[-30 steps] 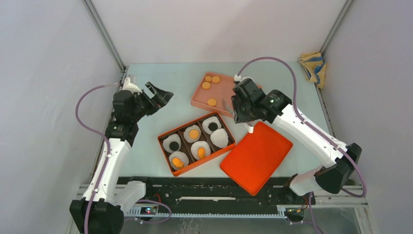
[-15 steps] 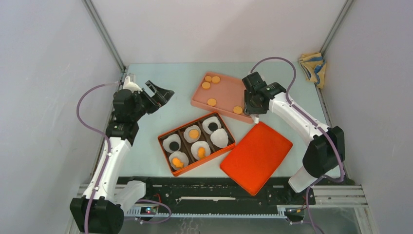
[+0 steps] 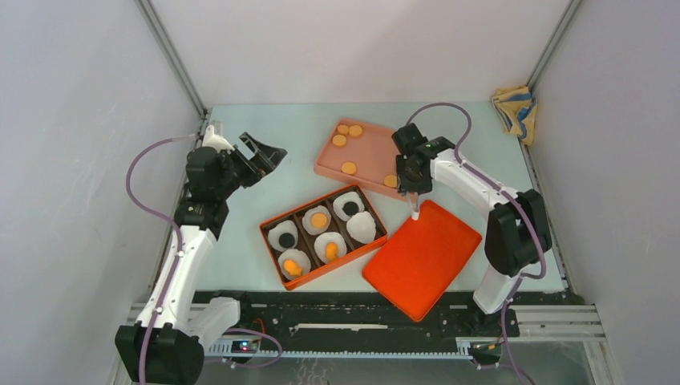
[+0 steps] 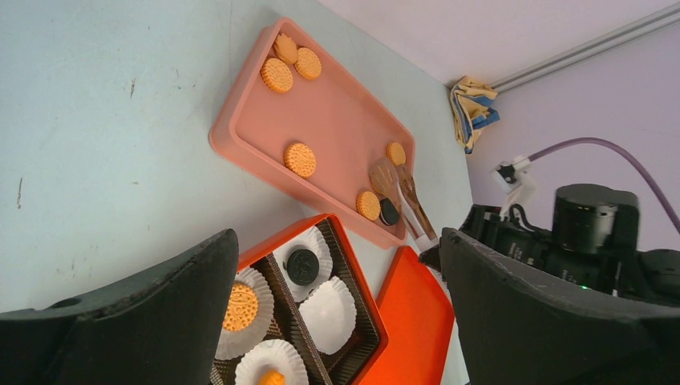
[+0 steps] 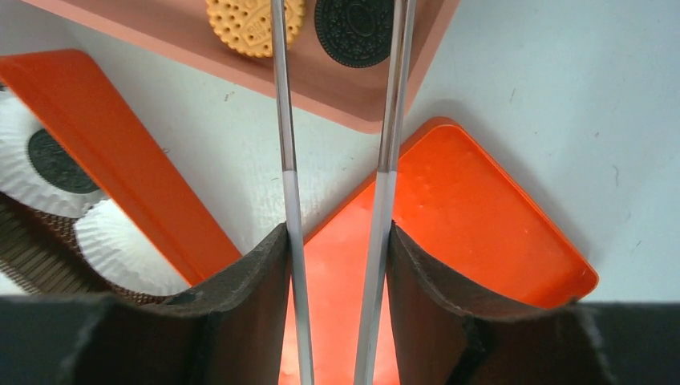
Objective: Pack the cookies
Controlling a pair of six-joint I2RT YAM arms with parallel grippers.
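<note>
Orange cookies (image 3: 349,168) lie on the pink tray (image 3: 369,148). At its near right corner an orange cookie (image 5: 253,24) and a black cookie (image 5: 354,28) sit side by side. My right gripper (image 5: 337,233) is shut on a pair of tongs (image 5: 281,120), whose two arms reach over those two cookies; the tips are cut off at the frame's top. The orange box (image 3: 265,233) holds white paper cups with orange (image 3: 319,219) and black (image 3: 350,208) cookies, and one cup (image 4: 330,305) is empty. My left gripper (image 4: 337,241) hangs open at the far left, holding nothing.
The box's orange lid (image 3: 422,257) lies flat to the right of the box, just below the right gripper (image 3: 412,186). A yellow and blue cloth (image 3: 515,111) is bunched in the back right corner. Grey walls close in both sides.
The right arm has come down and drawn its elbow in, lowering the tongs to the tray's near right corner. The left arm has not moved.
</note>
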